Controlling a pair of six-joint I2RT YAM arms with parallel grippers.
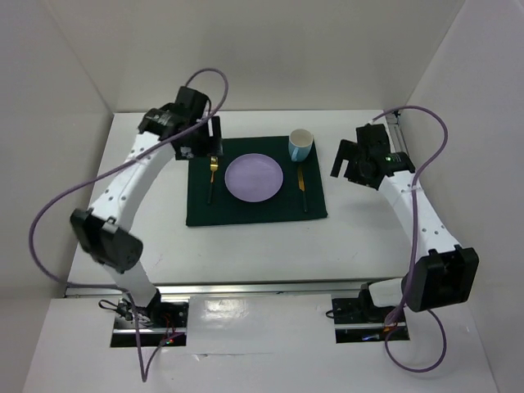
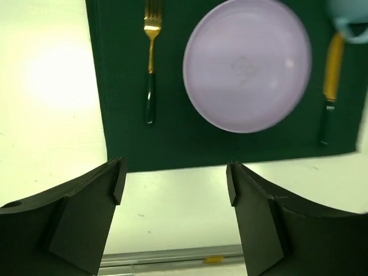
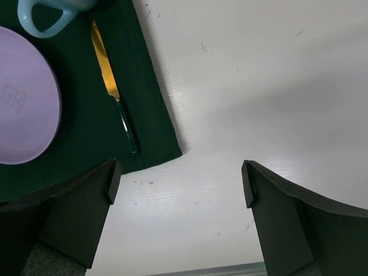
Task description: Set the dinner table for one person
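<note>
Looking at the top view, I saw the dinner table (image 1: 246, 254) filling the middle of the frame, white and bare at the bottom near my arm bases. Further up lay a dark green mat (image 1: 246, 211), flat on the table. On the mat sat a purple plate (image 1: 254, 177) in the middle. A gold fork (image 1: 212, 176) lay just left of it and a gold knife (image 1: 302, 184) just right of it, with none of them touching. Past the knife, at the mat's upper right corner, stood a blue cup (image 1: 300, 146).

My left gripper (image 2: 175, 184) hung at the mat's upper left corner, near the fork, jaws wide apart with nothing in them. My right gripper (image 3: 181, 184) hung over bare table to the right of the mat, also wide apart and holding nothing.

I thought the place looked set, so my job was to take my arms away. To do that well, I should go up first, then back, slowly. My left arm should keep clear of the fork, and my right arm should keep clear of the cup, since a bump could tip it.
</note>
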